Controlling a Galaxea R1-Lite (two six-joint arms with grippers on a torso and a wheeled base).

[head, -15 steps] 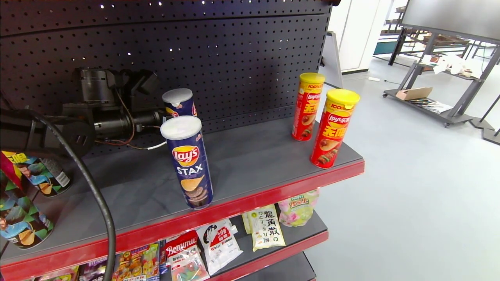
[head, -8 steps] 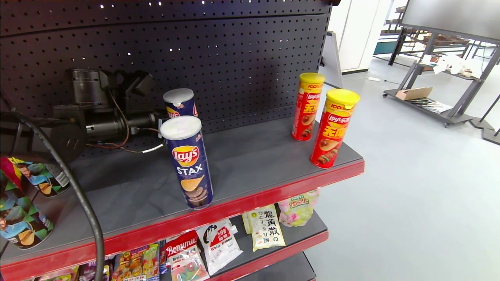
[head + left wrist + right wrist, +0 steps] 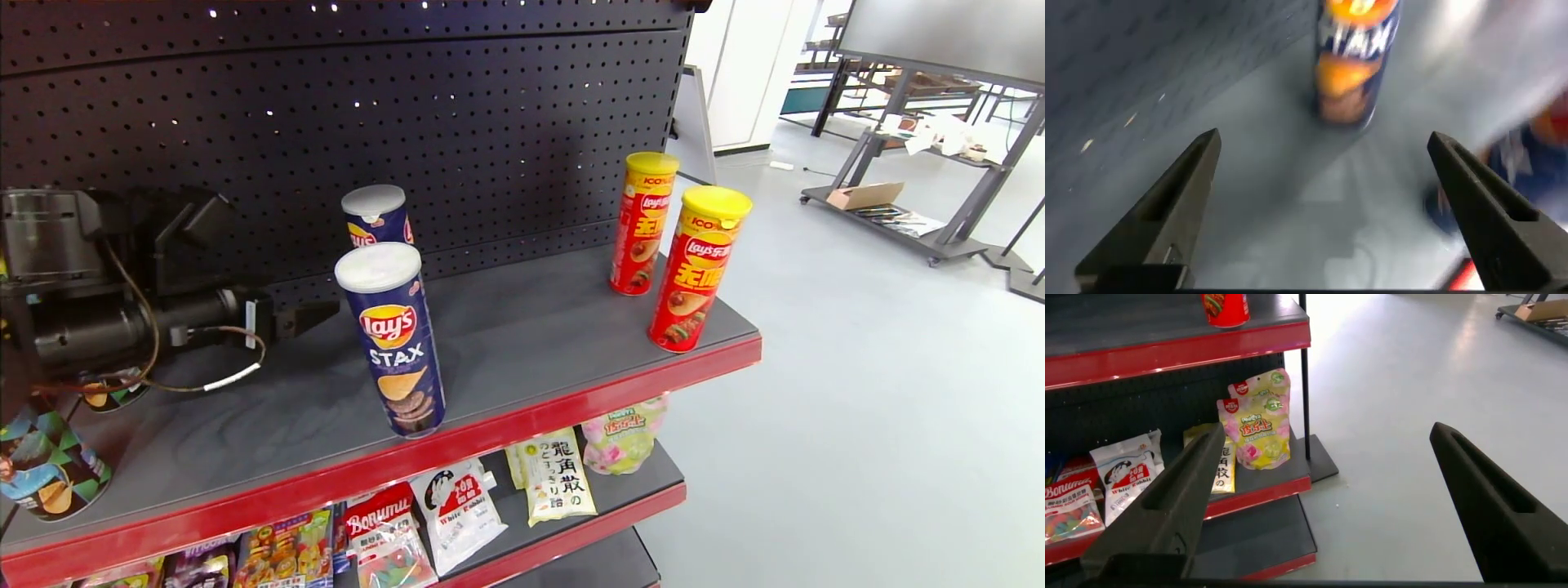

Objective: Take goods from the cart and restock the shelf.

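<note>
The top shelf [image 3: 531, 327] was seen to be partly stocked, with bare room left between the cans. The task was judged to be under way but not done, and more goods were likely to be needed from the cart.

Two blue cans with pale lids were stood upright near the middle. The front blue can [image 3: 392, 343] was set close to the red edge. The back blue can [image 3: 375, 214] was set just behind it, near the pegboard wall [image 3: 490, 122]. Two red cans [image 3: 698, 269] with yellow lids were stood well apart from them, at the shelf's right end.

The left claw [image 3: 1324, 139] was held wide and empty near the blue cans. The blurred can ahead of it was probably the back one. The right claw [image 3: 1327, 429] was also held wide and empty, back in front of the shelves, away from the snack bags [image 3: 1253, 416].
</note>
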